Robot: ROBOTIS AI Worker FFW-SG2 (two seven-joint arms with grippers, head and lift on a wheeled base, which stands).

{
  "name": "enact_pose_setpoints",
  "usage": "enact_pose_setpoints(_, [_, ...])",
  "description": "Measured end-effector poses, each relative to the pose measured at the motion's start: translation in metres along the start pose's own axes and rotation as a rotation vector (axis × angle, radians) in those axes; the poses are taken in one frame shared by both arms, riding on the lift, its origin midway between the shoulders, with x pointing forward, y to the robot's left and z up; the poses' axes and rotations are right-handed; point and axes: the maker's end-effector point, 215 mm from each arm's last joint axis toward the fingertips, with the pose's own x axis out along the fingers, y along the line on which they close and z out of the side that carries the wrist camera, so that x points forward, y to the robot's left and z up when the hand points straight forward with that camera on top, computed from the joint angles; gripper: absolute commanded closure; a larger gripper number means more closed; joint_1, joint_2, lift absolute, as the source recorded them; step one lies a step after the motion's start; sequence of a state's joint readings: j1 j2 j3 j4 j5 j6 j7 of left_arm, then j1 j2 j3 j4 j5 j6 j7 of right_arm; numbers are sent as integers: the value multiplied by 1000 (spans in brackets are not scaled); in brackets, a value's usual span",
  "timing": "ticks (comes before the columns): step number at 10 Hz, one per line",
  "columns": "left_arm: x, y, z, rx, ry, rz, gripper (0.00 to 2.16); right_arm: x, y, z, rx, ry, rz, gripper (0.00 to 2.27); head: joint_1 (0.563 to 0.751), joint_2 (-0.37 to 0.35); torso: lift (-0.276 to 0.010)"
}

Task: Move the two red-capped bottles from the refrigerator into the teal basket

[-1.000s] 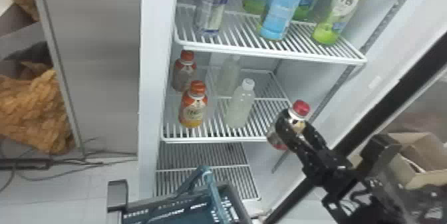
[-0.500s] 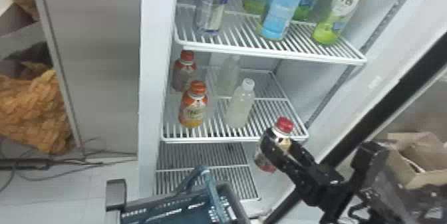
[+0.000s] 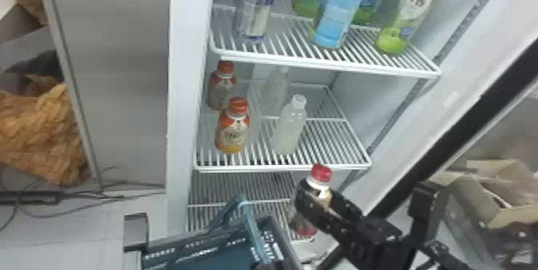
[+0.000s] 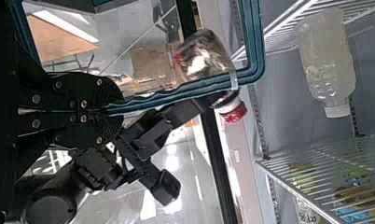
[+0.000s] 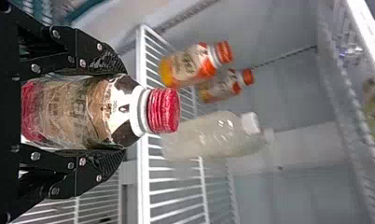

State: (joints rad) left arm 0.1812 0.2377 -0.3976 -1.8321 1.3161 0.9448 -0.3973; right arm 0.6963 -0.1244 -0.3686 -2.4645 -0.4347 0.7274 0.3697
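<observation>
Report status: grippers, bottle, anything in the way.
Right gripper shut on red-capped bottle, right of basket. Left gripper shut on handle. Raised handle might obstruct lowering.

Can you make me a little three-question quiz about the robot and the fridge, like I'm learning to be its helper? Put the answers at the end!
1. What colour is the cap on the bottle in the jaws of the right gripper?
A) blue
B) white
C) red

2. True or false: the left gripper has its jaws shut on the handle of the teal basket.

3. Fill in the missing word: the two white-capped bottles share a fridge shelf with two bottles that have ____ caps.

Key: 1. C; 2. true; 3. orange
</observation>
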Motion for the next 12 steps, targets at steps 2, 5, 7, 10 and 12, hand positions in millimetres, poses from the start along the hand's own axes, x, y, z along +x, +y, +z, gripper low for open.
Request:
enact_pose_setpoints(2, [-1, 1, 1, 5, 0, 5, 1128, -3, 11, -21, 28, 68, 30, 667, 695, -350, -228])
enact_pose_setpoints(5, [-2, 3, 3, 14, 3, 13, 1128, -3, 45, -39, 78, 142, 120, 667, 695, -350, -228])
enact_pose_setpoints(7, [-3, 4, 3, 15, 4, 16, 1128, -5, 71, -49, 91, 189, 178, 668, 695, -350, -228])
enact_pose_setpoints(10, [-3, 4, 3, 15, 5, 17, 1128, -8, 81, -65, 125, 241, 206, 493, 695, -350, -228])
enact_pose_setpoints(12, [-3, 4, 2, 15, 6, 17, 1128, -7, 80, -73, 141, 256, 208, 394, 695, -350, -228])
